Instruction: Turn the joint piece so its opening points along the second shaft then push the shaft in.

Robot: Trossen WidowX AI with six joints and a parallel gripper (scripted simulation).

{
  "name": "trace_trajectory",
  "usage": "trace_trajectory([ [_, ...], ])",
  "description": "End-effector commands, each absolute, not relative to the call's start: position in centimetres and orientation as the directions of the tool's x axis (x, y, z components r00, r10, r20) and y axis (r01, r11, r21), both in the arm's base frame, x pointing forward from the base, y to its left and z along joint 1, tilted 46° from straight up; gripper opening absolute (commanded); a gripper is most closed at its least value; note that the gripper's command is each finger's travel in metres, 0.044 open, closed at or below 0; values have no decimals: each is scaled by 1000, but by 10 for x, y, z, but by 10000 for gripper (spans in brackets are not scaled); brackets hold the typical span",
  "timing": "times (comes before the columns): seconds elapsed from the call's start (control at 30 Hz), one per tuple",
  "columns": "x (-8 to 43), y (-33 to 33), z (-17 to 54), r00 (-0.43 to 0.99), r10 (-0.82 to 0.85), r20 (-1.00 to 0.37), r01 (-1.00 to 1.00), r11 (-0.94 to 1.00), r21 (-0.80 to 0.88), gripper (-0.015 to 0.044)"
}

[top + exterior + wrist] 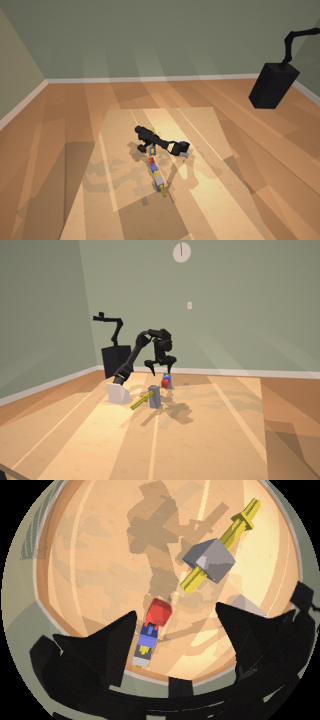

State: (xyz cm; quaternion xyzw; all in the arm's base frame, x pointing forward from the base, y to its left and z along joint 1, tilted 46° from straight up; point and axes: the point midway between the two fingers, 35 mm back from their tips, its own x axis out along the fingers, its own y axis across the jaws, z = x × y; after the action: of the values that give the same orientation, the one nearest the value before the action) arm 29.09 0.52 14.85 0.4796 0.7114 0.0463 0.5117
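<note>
The red joint piece (151, 160) (164, 383) (159, 612) is hinged to the blue part (154, 168) (148, 636) on the end of the yellow fixed shaft (163, 191) (144, 650), which runs through its grey block (159, 182) (142, 659). The second yellow shaft (152, 150) (138, 404) (188, 585) passes through the other grey block (154, 397) (210, 560). A gap separates its near end from the red piece. The inside of the red opening is hidden. My gripper (162, 374) (176, 610) is open and empty, above the parts, touching neither.
The second shaft has a yellow crosspiece (145, 397) (243, 521) beyond its block. The arm's white base (184, 152) (116, 393) stands beside the parts on the wooden table (206, 206) (206, 446). A black pedestal (271, 85) (116, 358) with another arm stands off the table.
</note>
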Motion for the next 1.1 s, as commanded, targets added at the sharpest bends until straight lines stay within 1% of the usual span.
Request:
trace_trajectory([
  [0.0, 290, 7, 145, -22, 738, -674, 740, 465, 486, 440],
  [0.27, 290, 9, 142, -25, 745, -667, 878, 335, 341, 440],
  [0.5, 290, 11, 140, -27, 750, -661, 953, 220, 210, 440],
  [0.8, 291, 13, 138, -27, 750, -661, 954, 217, 207, 440],
  [1.07, 293, 39, 112, -25, 748, -663, 954, 216, 207, 440],
])
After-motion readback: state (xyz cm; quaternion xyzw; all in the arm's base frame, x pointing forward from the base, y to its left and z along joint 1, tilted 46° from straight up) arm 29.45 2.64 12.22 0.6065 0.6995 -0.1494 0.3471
